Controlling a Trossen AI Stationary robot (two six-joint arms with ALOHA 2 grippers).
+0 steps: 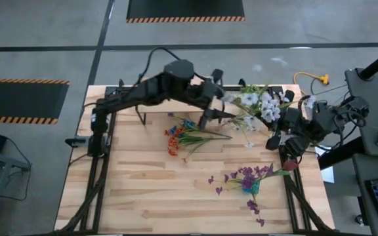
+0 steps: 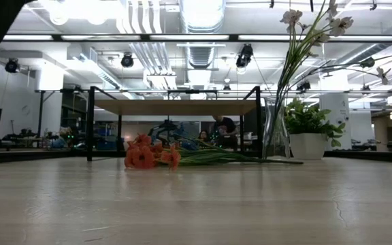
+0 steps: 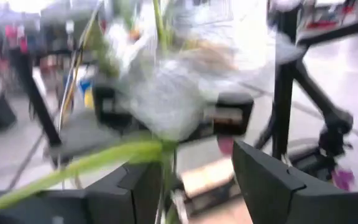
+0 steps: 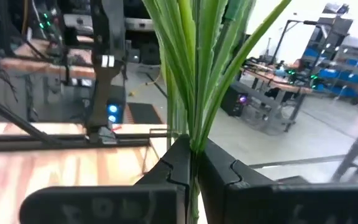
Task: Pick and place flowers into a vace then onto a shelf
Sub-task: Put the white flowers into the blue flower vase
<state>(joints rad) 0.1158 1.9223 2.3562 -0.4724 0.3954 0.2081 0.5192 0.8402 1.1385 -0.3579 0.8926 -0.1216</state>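
Note:
White flowers point(image 2: 298, 41) stand with their stems in a clear glass vase point(image 2: 275, 133) at the table's far right. An orange and blue bunch point(image 1: 178, 137) lies flat in front of the shelf point(image 2: 175, 107). A purple bunch point(image 1: 248, 177) lies nearer, with a dark red bloom point(image 1: 291, 165) at its right. My left gripper point(image 1: 207, 118) is open above the table, left of the white blooms point(image 1: 264, 105). A green stem point(image 3: 98, 163) crosses one of its fingers. My right gripper point(image 1: 275, 141), by the table's right edge, is shut on a bundle of green stems. My left gripper has a green stem point(image 3: 165, 180) running over one finger point(image 3: 135, 186) and down into the gap; whether it touches, I cannot tell. My right gripper pinches several green stems point(image 4: 194, 134) together between its two fingers point(image 4: 173, 165). The fingers lie level, across the stems, pointing toward the table's left. The stems rise and fan out above the fingers; their blooms are outside the wrist view.
A leafy potted plant in a white pot point(image 2: 308, 139) stands right of the vase. The shelf's black legs point(image 2: 89, 126) stand on the far part of the table. Bare wood point(image 1: 130, 190) lies at the near left. Loose purple blooms point(image 1: 254, 208) are scattered near the front.

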